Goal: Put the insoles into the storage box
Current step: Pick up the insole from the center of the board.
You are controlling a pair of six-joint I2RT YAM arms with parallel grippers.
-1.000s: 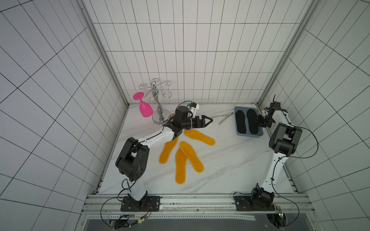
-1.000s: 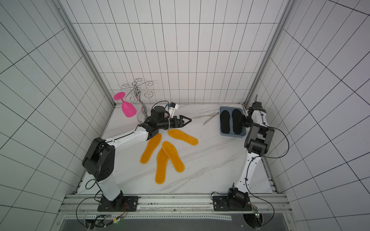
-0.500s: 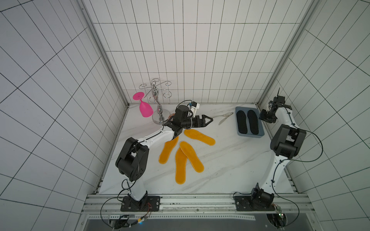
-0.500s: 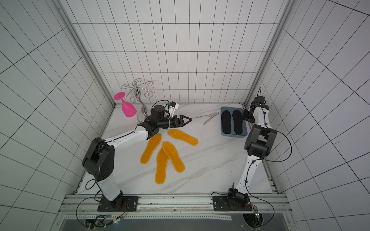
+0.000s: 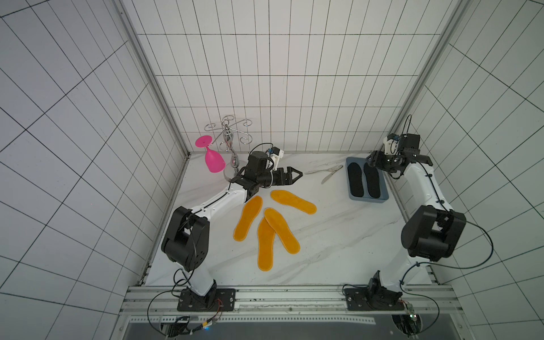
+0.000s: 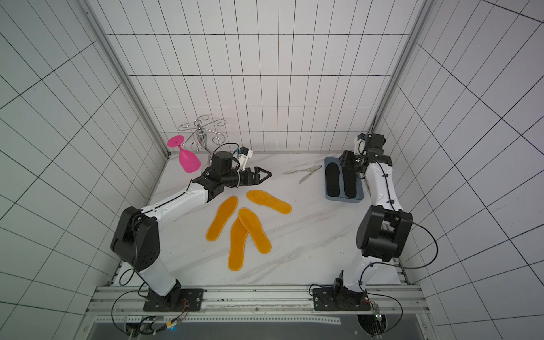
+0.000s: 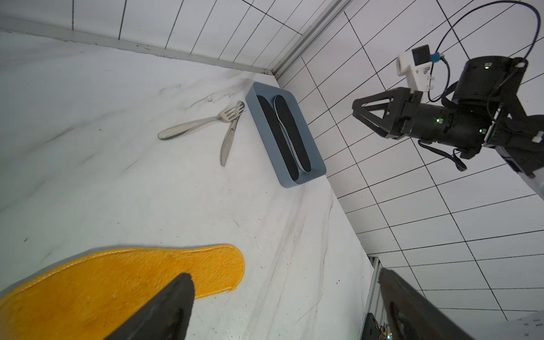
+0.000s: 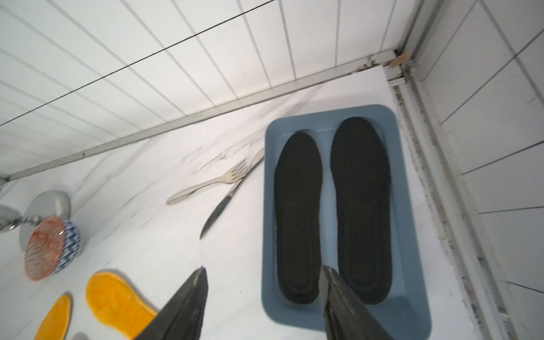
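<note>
"Insoles first: how many?"

"Six. Four orange insoles lie loose on the marble table, two of them overlapping. Two black insoles lie flat, side by side, in the one storage box by the right arm."

"And the grippers?"

"The right gripper hangs above the box, toward its back-wall end, with its jaws apart and empty. The left gripper hovers just beyond the orange ones (the nearest lies under one of its fingers in the wrist view). Its jaws are wide and hold nothing."

"Anything else?"

"One fork and one knife, touching, beside the box."
</note>
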